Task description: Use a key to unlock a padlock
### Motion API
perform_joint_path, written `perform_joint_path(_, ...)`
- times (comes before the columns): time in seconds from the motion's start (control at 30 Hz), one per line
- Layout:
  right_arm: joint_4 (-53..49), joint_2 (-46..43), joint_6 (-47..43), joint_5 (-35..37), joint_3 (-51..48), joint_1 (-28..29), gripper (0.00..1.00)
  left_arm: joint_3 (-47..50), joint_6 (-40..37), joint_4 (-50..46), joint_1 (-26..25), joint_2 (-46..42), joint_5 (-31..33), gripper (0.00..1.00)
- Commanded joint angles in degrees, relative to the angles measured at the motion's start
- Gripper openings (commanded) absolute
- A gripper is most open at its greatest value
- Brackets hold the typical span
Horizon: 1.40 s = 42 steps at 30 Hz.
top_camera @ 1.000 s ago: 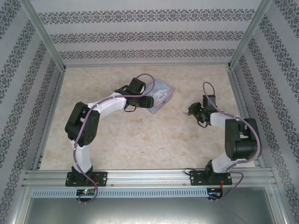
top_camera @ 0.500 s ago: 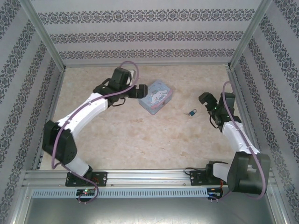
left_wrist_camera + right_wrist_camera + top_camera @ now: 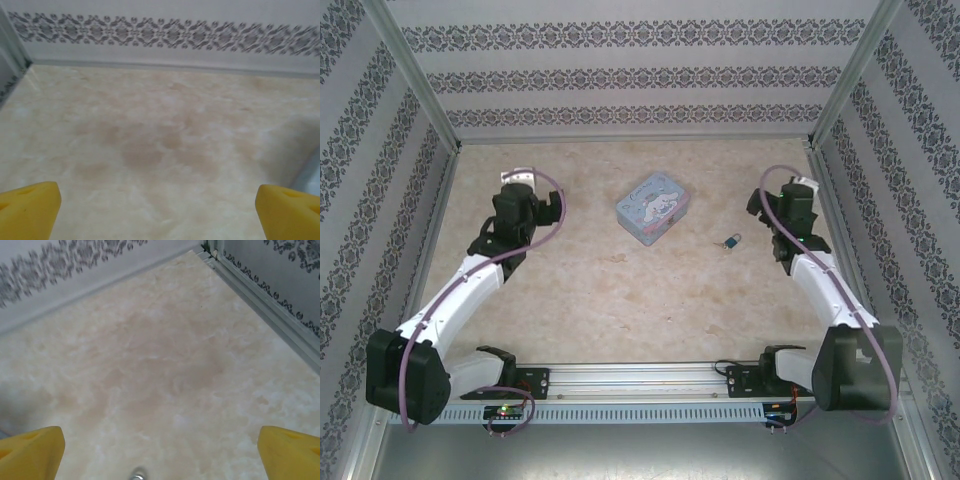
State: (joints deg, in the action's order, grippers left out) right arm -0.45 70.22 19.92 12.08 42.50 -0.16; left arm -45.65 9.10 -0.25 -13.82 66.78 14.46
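The padlock (image 3: 731,241), tiny and bluish with a brassy glint, lies on the marbled table right of centre. I can make out the key sticking out to the left of it. My left gripper (image 3: 525,182) is over the far left of the table, well away from the padlock. In the left wrist view the left gripper (image 3: 157,210) is open, its yellow fingertips (image 3: 27,207) wide apart over bare table. My right gripper (image 3: 796,188) is near the right wall, behind and to the right of the padlock. It (image 3: 160,452) is open too, with nothing between its yellow pads (image 3: 287,450).
A pastel-blue cartoon-printed tin box (image 3: 653,206) sits at mid-table, left of the padlock. Patterned walls and metal frame rails (image 3: 265,295) enclose the table on three sides. A small shiny metal bit (image 3: 136,474) shows at the bottom edge of the right wrist view.
Both arms have swung outward: the left away from the tin box to the far left, the right away from the padlock toward the right wall. The padlock now lies uncovered.
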Motion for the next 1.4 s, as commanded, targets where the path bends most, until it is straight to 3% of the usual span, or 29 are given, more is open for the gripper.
perform_joint_path(0.0, 10.27, 2.93, -11.41, 7.67, -5.02, 2.46, 0.98, 4.92, -7.56, 12.99, 3.68, -1.37, 3.43, 0.99)
perform_joint_path(0.2, 28.46, 7.57, -13.26, 5.68, -14.49, 2.98, 0.98, 15.89, -6.87, 22.4, 10.66, -0.46, -1.07, 1.0)
perform_joint_path(0.37, 39.52, 9.21, -16.76, 1.03, -17.83, 3.26, 0.98, 22.29, -5.68, 35.73, 11.97, 7.48, -4.15, 1.0)
perform_joint_path(0.47, 51.54, 13.34, -18.52, -3.5, -21.94, 3.13, 0.98, 26.26, -7.05, 47.7, 12.02, 13.18, -5.93, 1.0)
perform_joint_path(0.53, 60.42, 17.5, -19.68, -6.32, -24.49, 3.2, 0.98, 26.32, -6.92, 50.53, 12.86, 16.14, -7.48, 1.0)
perform_joint_path(0.63, 52.15, 16.17, -19.78, -11.91, -20.8, 1.82, 0.98, 24.87, -7.9, 54.29, 13.56, 22.92, -11.9, 1.0)
perform_joint_path(0.7, 53.56, 17.17, -17.09, -17.08, -20.6, -1.35, 0.98, 21.45, -8.38, 45.75, 13.87, 22.11, -14.72, 1.0)
perform_joint_path(0.73, 53.63, 17.19, -17.11, -17.18, -20.64, -1.57, 0.98, 22.07, -8.73, 49.07, 14.04, 23.09, -15.72, 0.99)
perform_joint_path(0.87, 52.37, 16.88, -17.46, -14.97, -20.26, -0.76, 0.98, 21.53, -8.75, 46.9, 14.26, 22.7, -16.23, 1.0)
perform_joint_path(0.97, 52.92, 16.33, -17.96, -5.21, -20.97, 2.17, 0.98, 21.7, -8.73, 47.33, 14.26, 22.7, -16.24, 1.0)
perform_joint_path(1.23, 52.78, 16.54, -17.89, -4.9, -20.67, 2.32, 0.98, 21.66, -8.75, 47.32, 14.27, 22.79, -16.21, 1.0)
perform_joint_path(1.37, 52.04, 16.71, -17.37, -8.57, -20.26, 0.87, 0.98, 21.66, -8.8, 47.27, 14.26, 22.8, -16.24, 1.0)
